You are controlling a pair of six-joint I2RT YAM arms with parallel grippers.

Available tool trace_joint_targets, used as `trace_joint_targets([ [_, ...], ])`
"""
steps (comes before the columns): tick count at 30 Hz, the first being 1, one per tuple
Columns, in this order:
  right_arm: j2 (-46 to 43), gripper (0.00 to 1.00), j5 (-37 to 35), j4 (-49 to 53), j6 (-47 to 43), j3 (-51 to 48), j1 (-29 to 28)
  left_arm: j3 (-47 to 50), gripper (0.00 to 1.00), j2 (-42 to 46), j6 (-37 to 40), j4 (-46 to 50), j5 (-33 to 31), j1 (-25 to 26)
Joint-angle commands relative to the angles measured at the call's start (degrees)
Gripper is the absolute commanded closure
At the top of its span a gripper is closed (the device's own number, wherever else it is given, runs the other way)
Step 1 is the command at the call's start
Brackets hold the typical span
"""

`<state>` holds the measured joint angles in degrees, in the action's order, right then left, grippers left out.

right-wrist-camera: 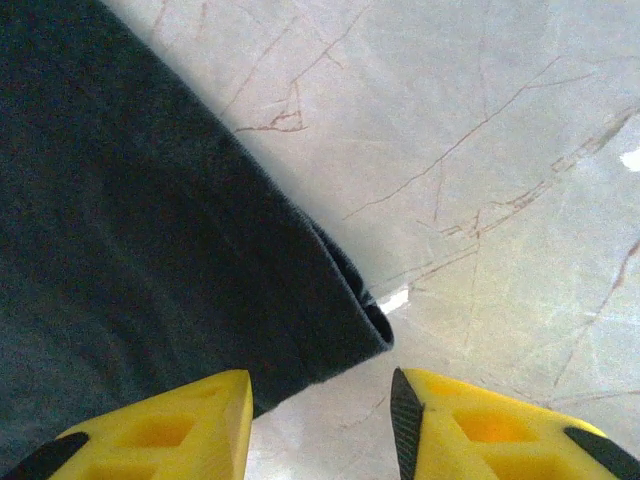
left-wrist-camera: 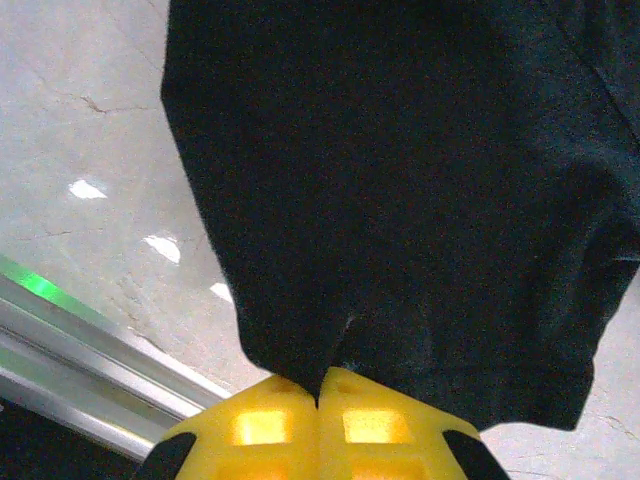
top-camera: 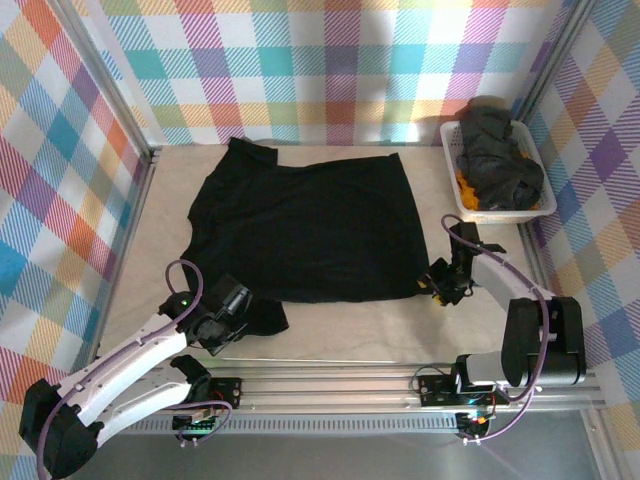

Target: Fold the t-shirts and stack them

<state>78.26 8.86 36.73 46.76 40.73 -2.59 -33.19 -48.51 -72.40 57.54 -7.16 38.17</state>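
One black t-shirt [top-camera: 305,220] lies spread flat across the middle of the table. Its near left sleeve [top-camera: 262,318] sticks out toward the front edge. My left gripper [top-camera: 235,300] sits at that sleeve, and in the left wrist view its yellow fingers [left-wrist-camera: 260,425] are shut on the sleeve's black cloth [left-wrist-camera: 400,200]. My right gripper [top-camera: 437,285] hovers at the shirt's near right corner. In the right wrist view it is open [right-wrist-camera: 320,400], and the hem corner [right-wrist-camera: 330,340] lies just ahead of the gap, touching neither finger. More dark t-shirts [top-camera: 500,160] are heaped in the basket.
A white plastic basket [top-camera: 455,185] stands at the back right, with a small orange item [top-camera: 467,183] showing under the heap. Metal frame posts and checked walls close the table's left, back and right sides. An aluminium rail [top-camera: 340,385] runs along the near edge.
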Motion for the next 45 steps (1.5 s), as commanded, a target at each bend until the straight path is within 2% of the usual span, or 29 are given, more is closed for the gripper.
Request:
trace_joint_targets([
  [1, 0.57, 0.59, 1.09, -1.90, 2.51, -1.96, 0.34, -0.65, 1.00, 0.55, 0.41, 3.13, -1.28, 0.85],
  [5, 2.55, 0.61, 1.72, -4.92, 2.76, -2.53, 0.72, -0.65, 1.00, 0.41, 0.37, 2.66, -1.04, 0.85],
  [8, 5.14, 0.66, 1.90, -6.69, 2.52, -1.63, 0.84, -0.99, 1.00, 0.51, 0.55, 3.01, -1.24, 0.85],
  [13, 7.13, 0.83, 2.41, -8.99, 1.12, -0.27, 0.99, -2.60, 1.00, 2.24, 1.67, 3.70, -2.44, 0.83],
  [18, 3.34, 1.00, -0.40, -6.33, -2.16, 1.93, 0.87, -4.43, 1.00, 5.58, 3.42, 5.04, -3.59, 0.82],
  [23, -2.83, 1.00, -0.69, -0.94, -3.71, 3.40, 0.77, -6.92, 1.00, 8.77, 3.85, 7.23, -4.02, 0.81],
  [27, -8.18, 1.00, -0.61, 4.23, -4.98, 6.16, 0.80, -12.58, 1.00, 11.47, 4.85, 9.98, -6.28, 0.72],
  [32, -9.95, 1.00, 0.20, 9.82, -6.10, 9.98, 0.75, -18.41, 1.00, 11.12, 5.76, 11.89, -7.34, 0.76],
  [40, -15.01, 1.00, 3.58, 12.03, -6.22, 2.23, 0.58, -11.40, 1.00, 12.31, 4.91, 9.86, -1.80, 0.78],
  [45, -14.08, 1.00, 4.06, 9.91, -6.32, -2.16, 0.46, -6.63, 1.00, 9.75, 4.44, 4.93, -0.18, 0.76],
])
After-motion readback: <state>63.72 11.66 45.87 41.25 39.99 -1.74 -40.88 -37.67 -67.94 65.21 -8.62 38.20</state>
